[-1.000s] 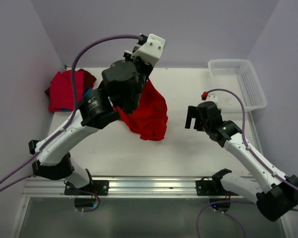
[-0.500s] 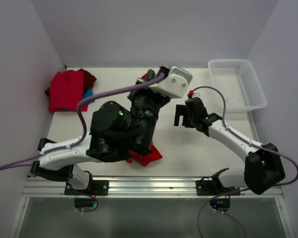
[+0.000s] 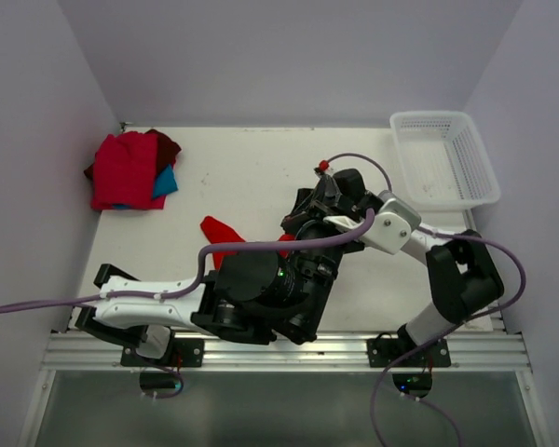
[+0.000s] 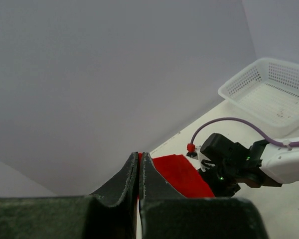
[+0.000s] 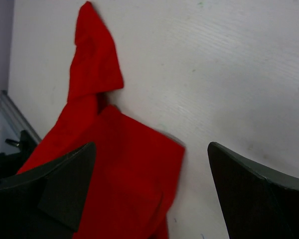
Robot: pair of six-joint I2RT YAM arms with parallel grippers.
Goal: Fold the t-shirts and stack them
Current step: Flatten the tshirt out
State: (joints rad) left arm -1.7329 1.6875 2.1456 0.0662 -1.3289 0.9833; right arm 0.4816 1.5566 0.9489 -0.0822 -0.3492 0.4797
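Note:
A large red t-shirt [image 3: 218, 232] lies crumpled near the table's middle, mostly hidden under my left arm in the top view. My left gripper [image 4: 139, 156] is shut on an edge of this shirt, and red cloth [image 4: 181, 174] spreads just beyond its fingers. My right gripper [image 5: 150, 145] hovers open right over the shirt [image 5: 119, 174], one finger [image 5: 57, 191] above the cloth, the other [image 5: 259, 194] above bare table. In the top view the right gripper [image 3: 305, 220] sits beside the left wrist. A stack of folded t-shirts, red [image 3: 121, 172], maroon [image 3: 168, 145] and teal [image 3: 165, 180], rests at the back left.
A white mesh basket [image 3: 466, 154] stands at the back right corner, also seen in the left wrist view as the basket [image 4: 284, 74]. Both arms crowd the centre, the left arm [image 3: 158, 298] stretching along the near edge. Purple walls close in the table.
My left arm swept from the back of the table down toward the near edge, dragging the red shirt with it. My right arm swung left to the shirt, still open.

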